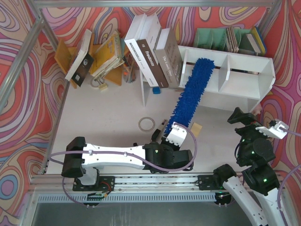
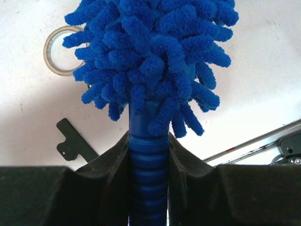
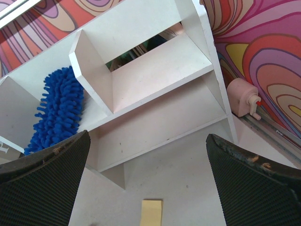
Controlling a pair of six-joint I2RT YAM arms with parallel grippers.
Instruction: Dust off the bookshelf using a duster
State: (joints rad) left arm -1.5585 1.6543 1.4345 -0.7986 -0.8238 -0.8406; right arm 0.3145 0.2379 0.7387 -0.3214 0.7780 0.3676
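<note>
**Duster angled into the bookshelf, handle clamped in the left gripper**

The duster (image 1: 194, 89) runs on a long diagonal in the overhead view. Its handle end is near the arms and its fluffy tip points away and slightly right, into the bookshelf (image 1: 240, 92). The far end of the head lies in the shelf's left open compartment, between the left end panel and a vertical divider. The rest of the head crosses the front board and stretches back over the table. In the right wrist view the duster (image 3: 56, 113) shows as a blue strip just left of that divider, against the white boards of the bookshelf (image 3: 155, 80).

It is bright blue throughout, with a flat, elongated head of thick chenille-like fingers. The left wrist view shows the duster (image 2: 150, 61) narrowing to a ribbed blue handle.

The left gripper (image 1: 168, 131) is closed tight on that handle. Up close, the left gripper (image 2: 148, 155) has its black fingers (image 2: 110, 165) pressed against both sides of the ribbed shaft.

The right gripper (image 1: 257, 123) sits near the shelf's right end with its jaws spread wide, holding and touching nothing. From its own camera the right gripper (image 3: 146, 179) frames the shelf's lower boards between its two pads.

A tape ring (image 1: 146, 124) lies on the table just left of the handle, and a yellow note (image 1: 195, 128) lies to its right.
</note>
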